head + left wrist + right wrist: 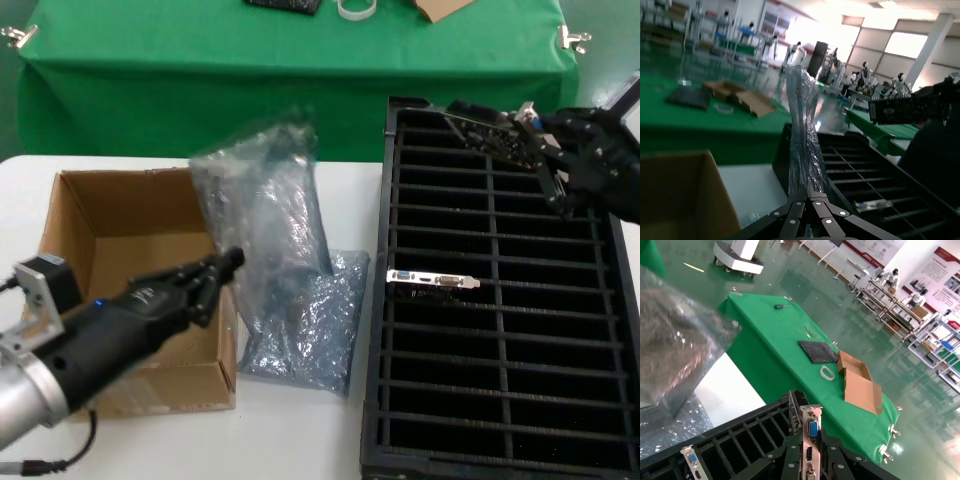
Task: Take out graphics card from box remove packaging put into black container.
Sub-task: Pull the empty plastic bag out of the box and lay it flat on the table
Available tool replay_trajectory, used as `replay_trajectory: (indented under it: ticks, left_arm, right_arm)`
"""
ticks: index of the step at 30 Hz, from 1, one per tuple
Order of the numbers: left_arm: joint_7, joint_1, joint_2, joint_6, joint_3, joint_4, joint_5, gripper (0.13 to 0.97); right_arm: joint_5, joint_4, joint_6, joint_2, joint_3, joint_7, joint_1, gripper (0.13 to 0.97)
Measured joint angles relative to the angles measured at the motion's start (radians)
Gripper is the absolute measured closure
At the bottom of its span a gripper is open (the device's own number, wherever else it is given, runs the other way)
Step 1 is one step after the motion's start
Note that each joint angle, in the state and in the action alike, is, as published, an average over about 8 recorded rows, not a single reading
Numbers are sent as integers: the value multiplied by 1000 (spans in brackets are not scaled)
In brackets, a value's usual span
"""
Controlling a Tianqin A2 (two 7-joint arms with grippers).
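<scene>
My left gripper (232, 262) is shut on the lower edge of an empty antistatic bag (265, 215) and holds it upright beside the brown box (110, 250); the bag rises from the closed fingers in the left wrist view (802, 140). My right gripper (545, 150) is shut on a graphics card (490, 140) by its silver bracket (812, 440), above the far right corner of the black container (500, 330). A second card (432, 279) stands in a slot of the container. Another bag (310, 330) lies flat on the table between box and container.
A green-covered table (290, 60) stands behind, with a dark pad, a white ring and a piece of cardboard on it. The white table (280, 430) shows in front of the box and bags.
</scene>
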Motion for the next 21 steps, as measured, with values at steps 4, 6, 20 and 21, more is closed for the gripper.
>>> replay_trajectory:
  ticks: [4, 6, 20, 21]
  left_arm:
    - [-63, 2, 14, 78, 0, -35, 22, 958]
    - [-85, 2, 21, 119, 0, -51, 29, 958]
    - [121, -10, 72, 360, 1, -108, -169, 958]
    - [161, -11, 77, 375, 1, -114, -209, 958]
  right_arm:
    - [-10, 0, -8, -15, 2, -4, -1, 909]
    - [-13, 0, -10, -22, 4, -7, -2, 909]
    - [0, 0, 20, -51, 42, -33, -43, 909]
    - [2, 0, 20, -52, 45, -34, -44, 909]
